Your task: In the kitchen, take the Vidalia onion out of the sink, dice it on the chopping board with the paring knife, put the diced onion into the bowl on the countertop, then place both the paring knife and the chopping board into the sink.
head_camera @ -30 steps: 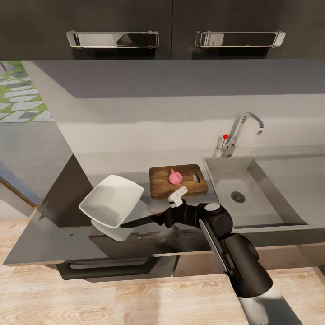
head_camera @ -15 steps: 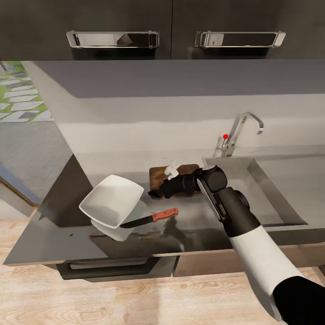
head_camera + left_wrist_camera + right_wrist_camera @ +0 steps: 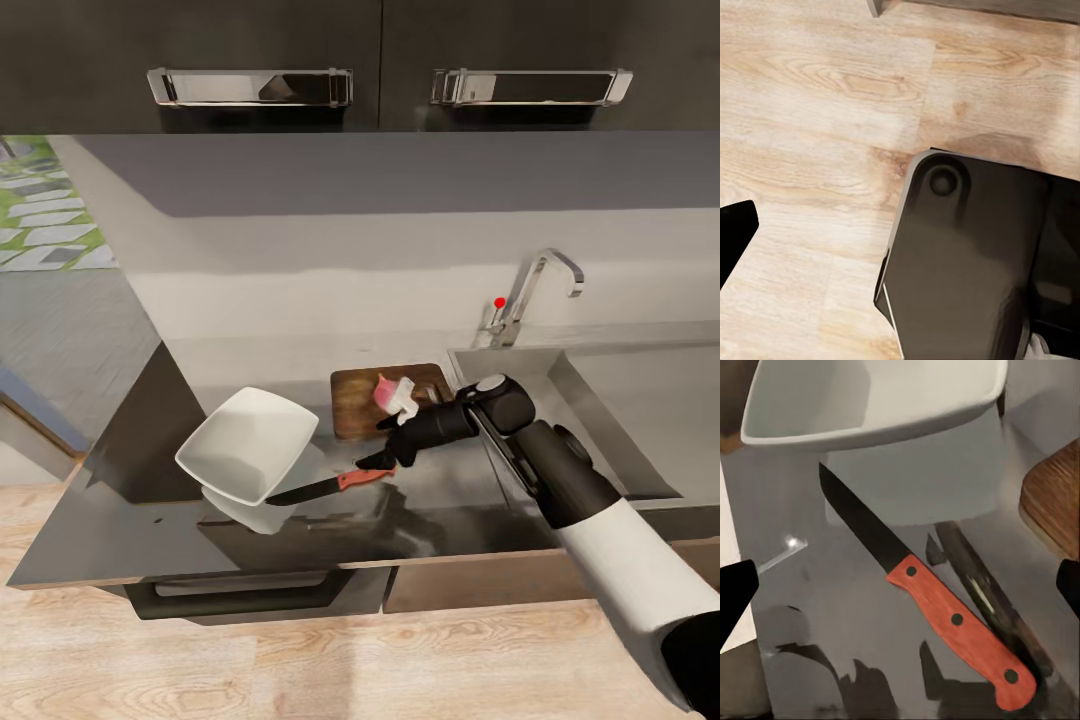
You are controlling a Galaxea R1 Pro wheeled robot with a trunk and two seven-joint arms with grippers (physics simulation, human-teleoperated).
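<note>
where the right arm reaches in from the sink side, its gripper [image 3: 378,462] hangs just over the handle end of the paring knife [image 3: 330,485]. fingers parted, one dark tip [image 3: 735,600] at one edge of the right wrist view and the other at the opposite edge, the knife between them with nothing clamped.

paring knife: flat on the grey countertop [image 3: 450,490], reddish handle with three rivets toward the gripper, dark blade pointing at the bowl [image 3: 248,444]; the blade tip sits right by the bowl's base, possibly under its flaring side, contact not clear. the wrist view shows the knife's reflection on the glossy surface next to it.

bowl: white, squarish, to the left of the chopping board [image 3: 360,395], nothing visible inside.

chopping board: dark brown, lying on the countertop between bowl and sink [image 3: 600,440], close to the sink's left rim. the right arm's forearm crosses over its front right part. a corner of the board shows in the right wrist view [image 3: 1054,495].

onion [image 3: 385,390]: pink, on the board, partly behind a white part of the wrist; looks whole, cannot tell for sure.

sink: steel basin to the right, chrome tap [image 3: 535,290] with red knob at its back left corner.

left gripper: left wrist view looks down on pale wood floor [image 3: 810,112] and a dark robot part; one dark fingertip [image 3: 733,229] at the frame edge, cannot tell how wide the claw is.
</note>
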